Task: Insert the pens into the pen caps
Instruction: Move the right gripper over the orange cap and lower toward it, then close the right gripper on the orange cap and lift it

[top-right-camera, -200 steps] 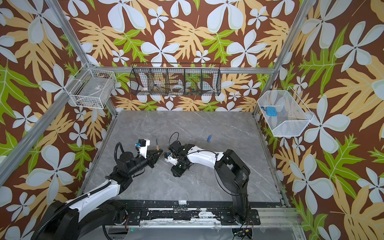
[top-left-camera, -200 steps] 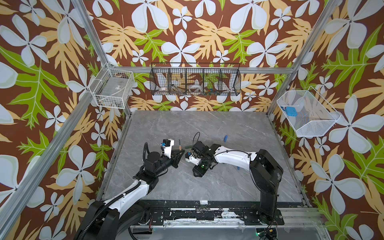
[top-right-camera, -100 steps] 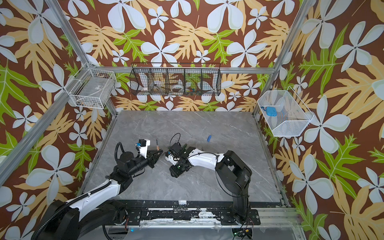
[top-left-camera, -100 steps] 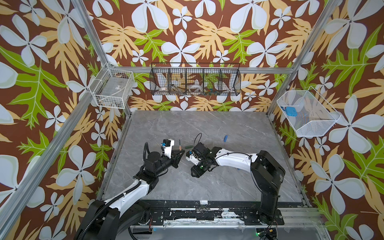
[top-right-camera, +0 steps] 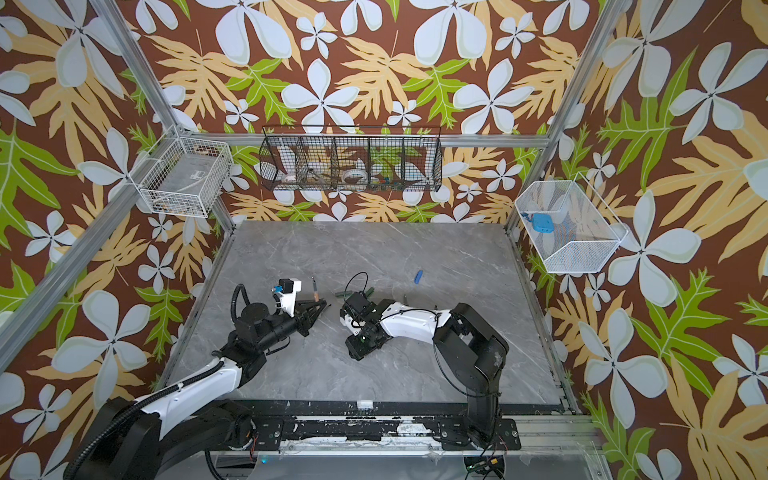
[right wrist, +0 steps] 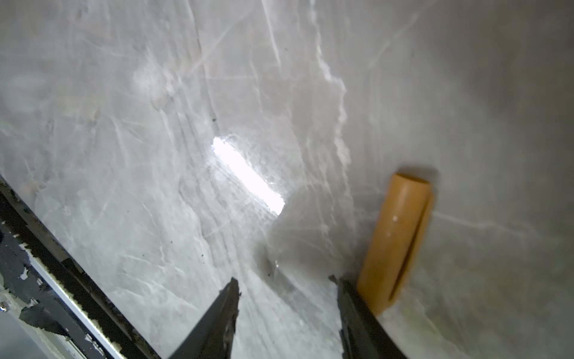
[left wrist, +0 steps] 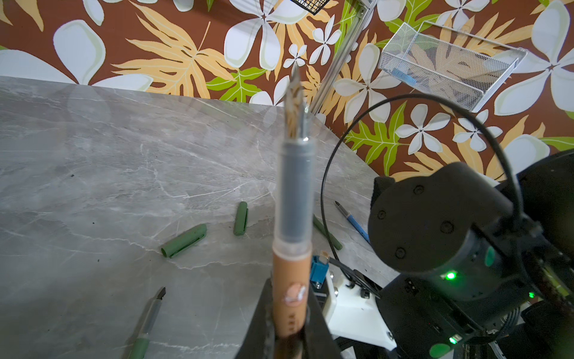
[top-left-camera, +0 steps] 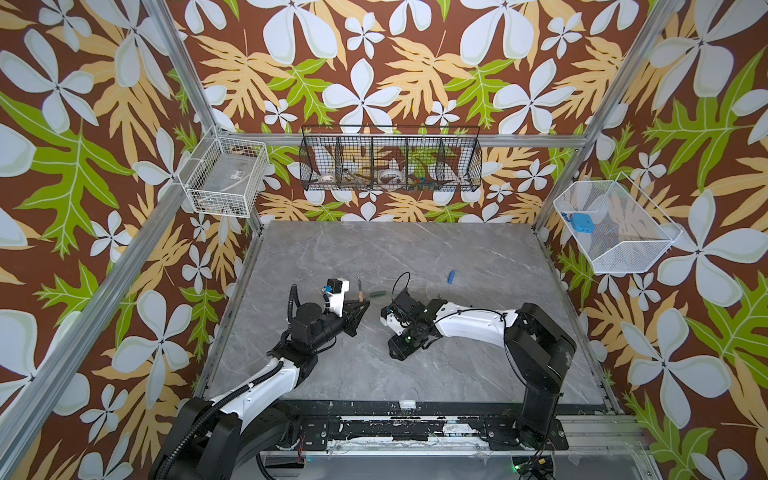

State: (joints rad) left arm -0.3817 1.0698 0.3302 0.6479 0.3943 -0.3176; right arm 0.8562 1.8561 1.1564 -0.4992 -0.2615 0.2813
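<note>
Left gripper (left wrist: pixel 290 298): clamped on the orange-brown pen (left wrist: pixel 293 199), nib end out, over mid-bench (left wrist: pixel 124 155)
Right gripper (right wrist: pixel 285 279): jaws apart, holding nothing; orange-brown cap (right wrist: pixel 393 239) lies flat just outside one finger

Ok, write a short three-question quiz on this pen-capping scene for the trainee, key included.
1. True or false: the left gripper is shut on the orange-brown pen.
2. Where is the orange-brown cap, relative to the right gripper? A) between its fingers B) on the table, just outside one finger C) in the left gripper
3. How many green caps lie on the table in the left wrist view?
Key: 1 true; 2 B; 3 two.
</note>
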